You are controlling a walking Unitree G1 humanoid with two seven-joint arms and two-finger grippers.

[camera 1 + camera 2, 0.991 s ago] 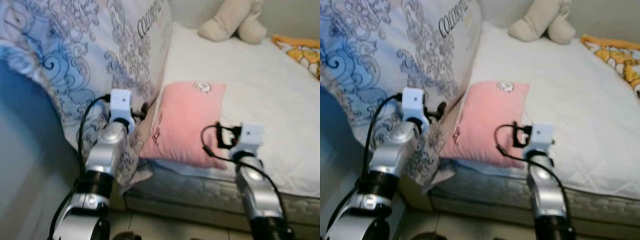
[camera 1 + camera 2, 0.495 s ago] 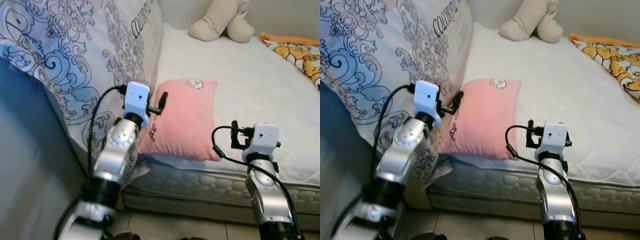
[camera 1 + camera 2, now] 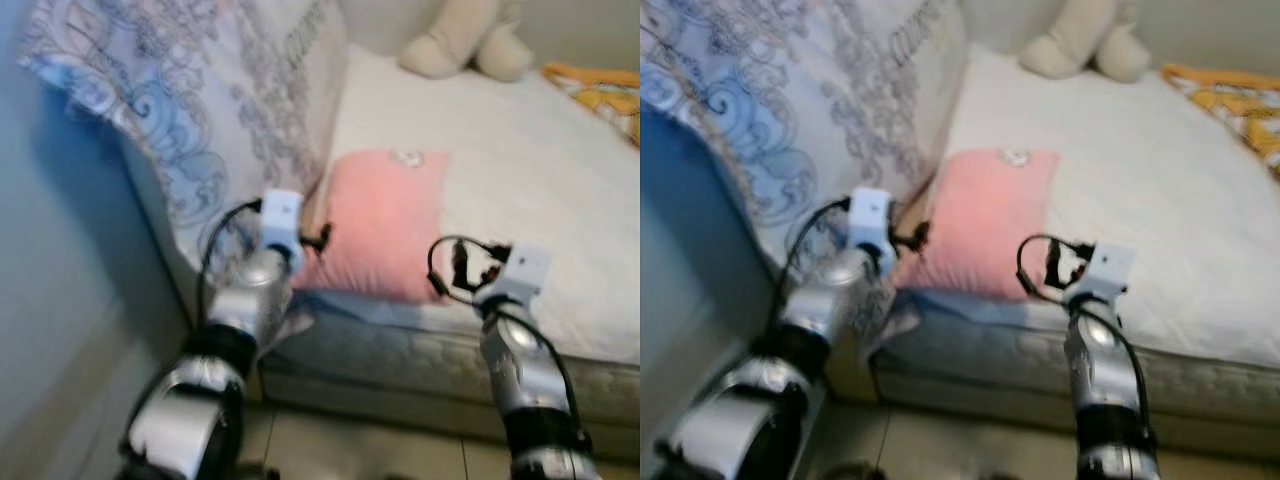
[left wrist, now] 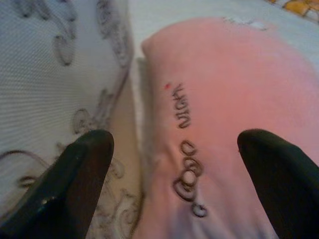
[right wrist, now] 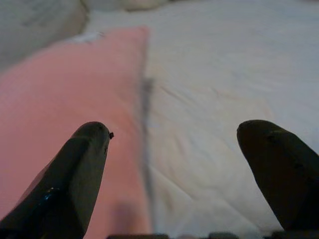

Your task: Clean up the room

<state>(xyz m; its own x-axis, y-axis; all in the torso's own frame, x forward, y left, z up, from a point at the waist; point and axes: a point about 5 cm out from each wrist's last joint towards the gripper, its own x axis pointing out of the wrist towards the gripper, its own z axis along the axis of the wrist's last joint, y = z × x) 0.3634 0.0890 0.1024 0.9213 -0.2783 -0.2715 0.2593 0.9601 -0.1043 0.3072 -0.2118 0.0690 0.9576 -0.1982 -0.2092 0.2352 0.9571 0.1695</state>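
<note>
A pink pillow [image 3: 385,225] with a small white patch and dark lettering lies on the white bed sheet [image 3: 520,170] near the front edge. My left gripper [image 4: 174,144] is open right at the pillow's left edge, between it and a big blue-patterned pillow [image 3: 230,100]. My right gripper [image 5: 174,132] is open just off the pillow's right edge, straddling the pillow's side and the bare sheet. Neither holds anything.
A beige plush toy [image 3: 465,45] sits at the far end of the bed. An orange-patterned blanket [image 3: 600,95] lies at the far right. A bluish wall [image 3: 60,300] stands close on the left, with tiled floor [image 3: 350,450] below the mattress side [image 3: 400,365].
The whole picture has shifted and blurred, so the camera has moved. Both grippers remain open beside the pink pillow; the left arm sits nearer the pillow's front corner.
</note>
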